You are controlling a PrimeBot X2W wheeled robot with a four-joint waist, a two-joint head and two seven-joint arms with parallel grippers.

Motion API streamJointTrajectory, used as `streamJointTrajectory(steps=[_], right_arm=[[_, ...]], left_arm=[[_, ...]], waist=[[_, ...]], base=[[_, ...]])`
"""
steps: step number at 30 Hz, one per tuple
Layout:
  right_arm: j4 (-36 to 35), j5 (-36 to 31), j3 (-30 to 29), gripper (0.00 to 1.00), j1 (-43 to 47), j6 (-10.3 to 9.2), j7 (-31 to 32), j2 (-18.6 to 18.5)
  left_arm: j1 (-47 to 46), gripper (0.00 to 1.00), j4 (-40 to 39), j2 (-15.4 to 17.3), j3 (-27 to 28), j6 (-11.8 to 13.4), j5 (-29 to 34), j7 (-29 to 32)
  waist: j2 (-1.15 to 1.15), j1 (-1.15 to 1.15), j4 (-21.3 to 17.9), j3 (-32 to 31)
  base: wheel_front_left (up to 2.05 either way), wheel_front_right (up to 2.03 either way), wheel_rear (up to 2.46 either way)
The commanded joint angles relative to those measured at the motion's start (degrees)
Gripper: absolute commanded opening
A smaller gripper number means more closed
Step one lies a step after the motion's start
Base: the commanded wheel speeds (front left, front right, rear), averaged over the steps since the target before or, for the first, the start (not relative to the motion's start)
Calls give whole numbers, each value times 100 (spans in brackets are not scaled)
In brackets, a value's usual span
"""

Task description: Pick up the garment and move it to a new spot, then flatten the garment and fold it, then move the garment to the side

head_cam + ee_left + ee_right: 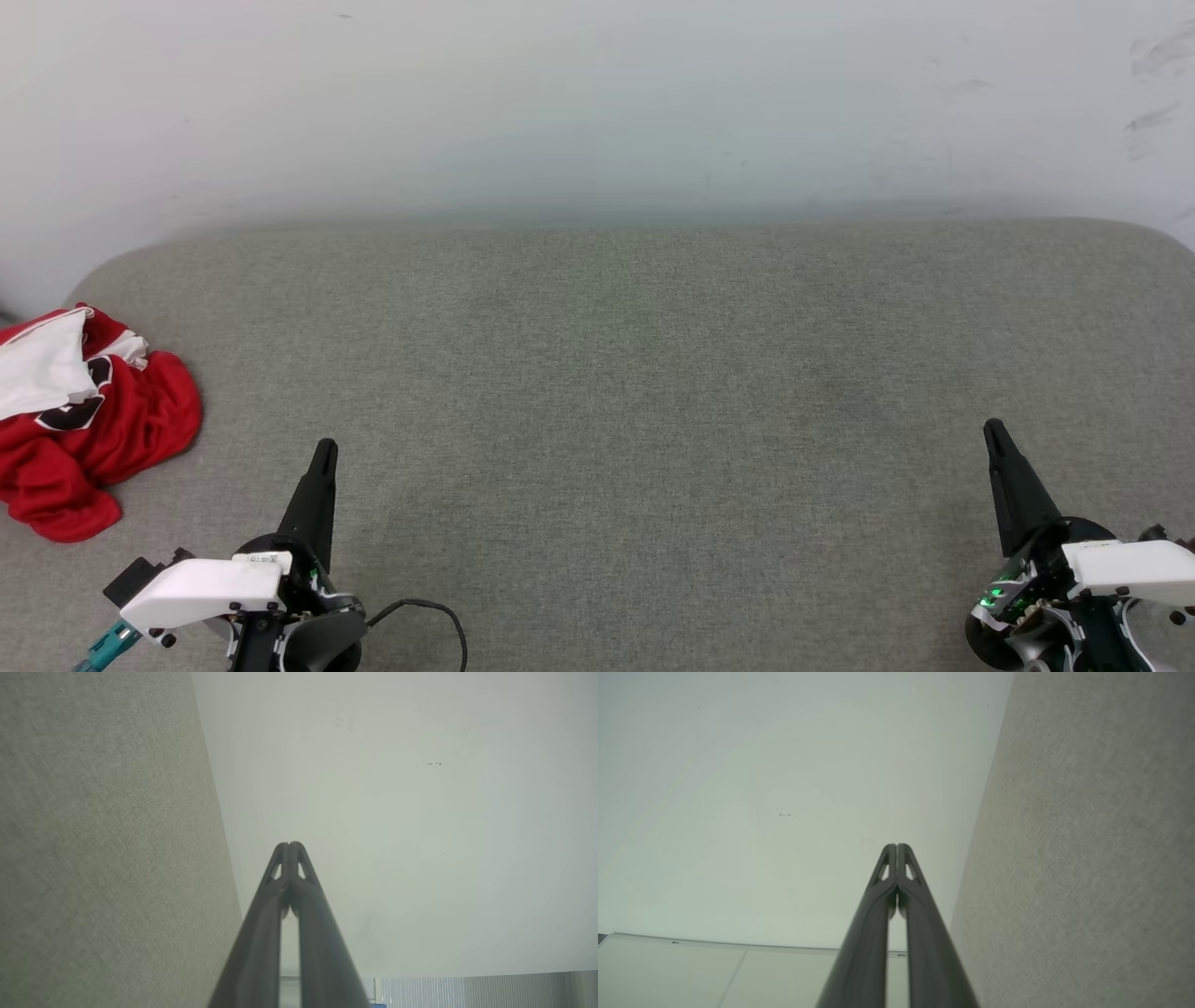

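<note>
Two pincers: the left pincer [325,450] and the right pincer [993,429], each with its dark fingers pressed tip to tip and pinching nothing.
Garment: a crumpled red heap [112,429] with a white part on top and a bit of black print showing. It lies at the far left edge of the desk [635,373], partly cut off by the head view's left border.
Left pincer, place: lower left of the head view, over the desk, pointing toward the pale wall [597,103]. It is near the garment but not touching it.
Right pincer, place: lower right, well apart from the garment.
Desk: grey woven cover, rounded far corners.
Cable: a black loop [439,611] beside the left pincer's base.
Wrist views: each shows shut fingers against the wall, with grey fabric along one side.
</note>
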Motion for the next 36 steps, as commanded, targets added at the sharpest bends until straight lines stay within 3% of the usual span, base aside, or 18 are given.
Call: streamJointTrajectory(steps=[1, 23, 24, 36], right_arm=[[3, 23, 3, 0, -58, -2, -1, 15], [3, 23, 3, 0, -58, -2, -1, 15], [16, -1, 1, 100, 9, 1, 0, 0], [193, -276, 140, 100, 157, -1, -249, 4]], left_arm=[[-42, 0, 0, -4, 12, -20, 17, 7], [-42, 0, 0, -4, 11, -20, 16, 7], [7, 100, 16, -1, -2, 1, -1, -1], [231, 100, 91, -18, -84, 4, 128, -251]], waist=[[0, 0, 0, 0], [0, 0, 0, 0], [0, 0, 0, 0], [0, 0, -10, 6]], base=[[0, 0, 0], [0, 0, 0], [0, 0, 0], [0, 0, 0]])
